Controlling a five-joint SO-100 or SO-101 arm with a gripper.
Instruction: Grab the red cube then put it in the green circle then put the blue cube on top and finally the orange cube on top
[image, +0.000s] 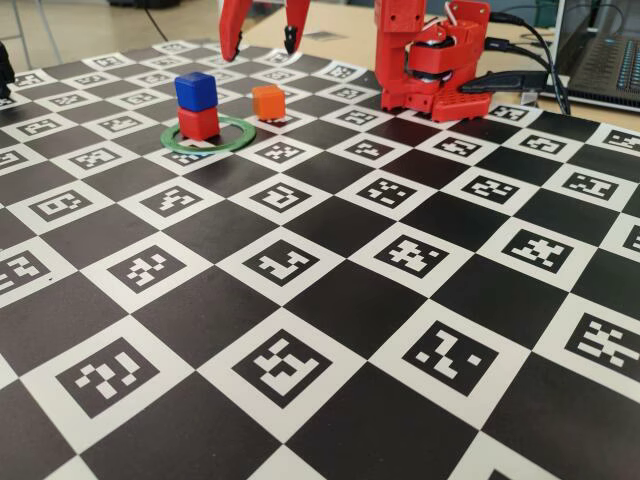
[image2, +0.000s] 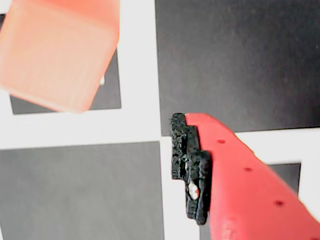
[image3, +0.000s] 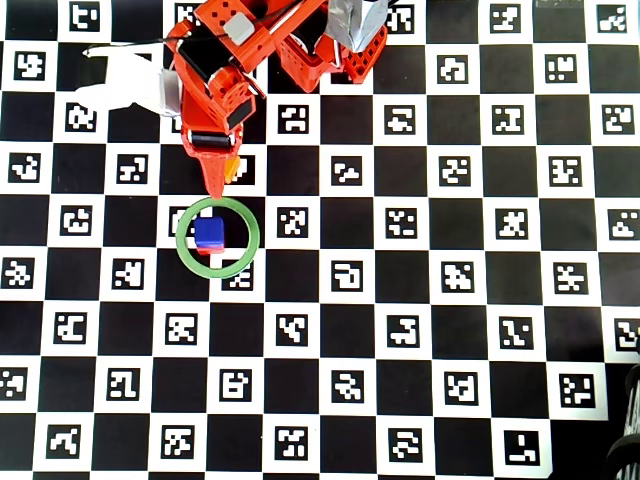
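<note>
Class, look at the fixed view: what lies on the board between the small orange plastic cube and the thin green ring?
Nothing: only bare checkered board separates the orange cube from the green ring in the fixed view.

A black-and-white marker board (image: 330, 300) covers the table. At its far right corner sits a laptop (image: 600, 60). Tan floor (image: 90, 25) shows beyond the far edge.

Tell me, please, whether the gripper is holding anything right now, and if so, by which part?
Nothing is held. The gripper hangs open above the orange cube, which sits on the board beside the green circle.
</note>
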